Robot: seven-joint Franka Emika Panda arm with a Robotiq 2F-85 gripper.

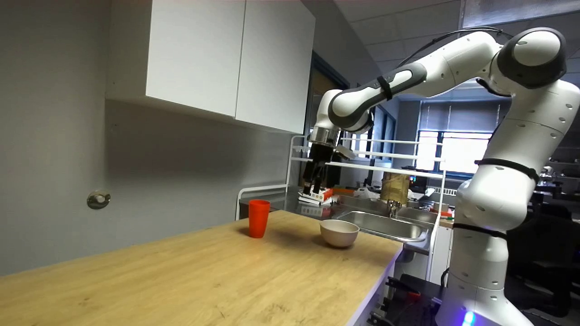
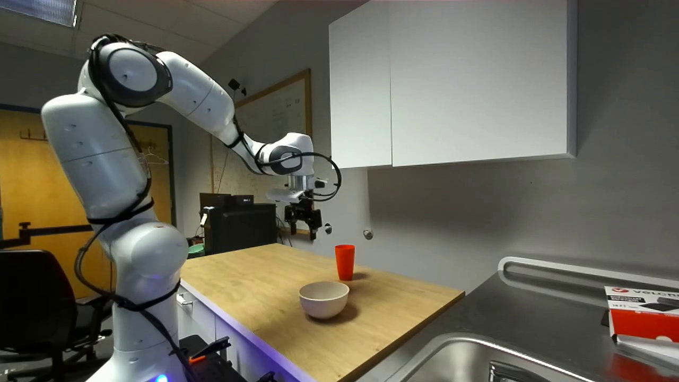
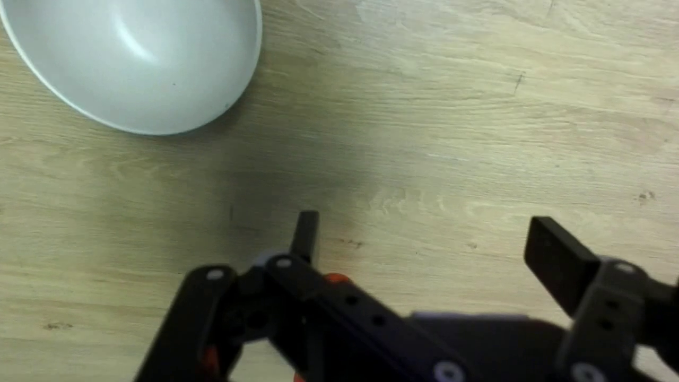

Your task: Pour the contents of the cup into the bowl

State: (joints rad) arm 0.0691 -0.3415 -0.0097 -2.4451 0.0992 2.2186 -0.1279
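1. The cup (image 1: 258,219) is standing upright on the wood-grained counter (image 1: 181,280), showing plain, bright red-orange sides and narrowing slightly toward its base.
2. The bowl (image 2: 324,302) is sitting near the cup, apart from it — its smooth greyish inside catching a streak of light in the wrist view.
3. The gripper (image 3: 428,237) is hanging above the counter — its black jaws standing wide apart.

Lab-like kitchenette with sink (image 1: 385,224), wall cabinet (image 2: 456,79), whiteboard (image 2: 271,114)
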